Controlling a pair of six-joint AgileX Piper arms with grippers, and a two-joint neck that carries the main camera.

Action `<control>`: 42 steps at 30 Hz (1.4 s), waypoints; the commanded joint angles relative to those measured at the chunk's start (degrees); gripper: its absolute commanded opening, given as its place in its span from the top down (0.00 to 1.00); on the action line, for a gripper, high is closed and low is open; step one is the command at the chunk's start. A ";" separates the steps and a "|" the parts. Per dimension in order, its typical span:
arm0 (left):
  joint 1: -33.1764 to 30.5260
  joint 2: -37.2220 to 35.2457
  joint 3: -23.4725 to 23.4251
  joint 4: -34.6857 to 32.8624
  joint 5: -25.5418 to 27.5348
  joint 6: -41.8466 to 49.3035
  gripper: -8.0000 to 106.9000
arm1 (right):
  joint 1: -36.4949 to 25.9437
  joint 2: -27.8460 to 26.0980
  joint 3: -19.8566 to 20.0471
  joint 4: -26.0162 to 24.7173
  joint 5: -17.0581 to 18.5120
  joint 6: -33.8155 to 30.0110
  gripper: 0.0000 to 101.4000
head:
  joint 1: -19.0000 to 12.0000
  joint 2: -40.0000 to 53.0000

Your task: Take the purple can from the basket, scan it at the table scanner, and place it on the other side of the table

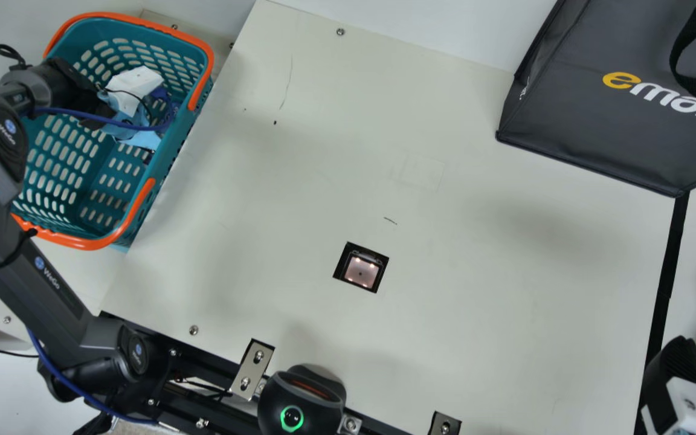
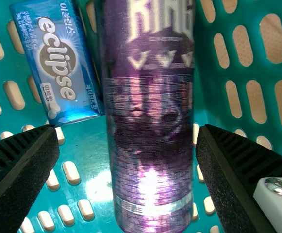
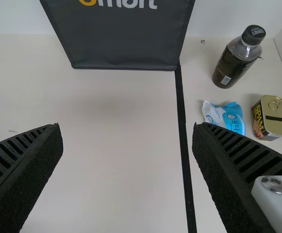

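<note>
So the purple can (image 2: 150, 121) sits in the basket (image 1: 70, 151), far left, left gripper (image 2: 127, 131) spread either side; right gripper (image 3: 126, 126) spread too. I'd centre up, dodge the blue pack (image 2: 85, 97), squeeze gently, lift straight. 1 each: purple can, blue pack, basket, scanner (image 1: 360, 270), bag (image 3: 126, 39), bottle (image 3: 233, 60), tin (image 3: 277, 127), soft packet (image 3: 225, 116).

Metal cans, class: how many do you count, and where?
2: the purple can in the basket, and the rectangular tin beside the blue packet. The basket may hide more.
</note>
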 commanded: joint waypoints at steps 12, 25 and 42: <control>-0.18 0.11 1.14 0.58 -0.89 0.13 0.15 | 0.00 0.00 0.00 0.00 0.00 0.00 0.06 | -1.40 0.23; 0.36 -1.29 3.85 0.53 -2.25 0.71 0.90 | 0.00 0.00 0.00 0.00 0.00 0.00 0.06 | -1.40 0.23; 2.93 -9.06 6.96 -7.16 -0.67 5.02 1.00 | 0.00 0.00 0.00 0.00 0.01 0.00 0.06 | -1.40 0.23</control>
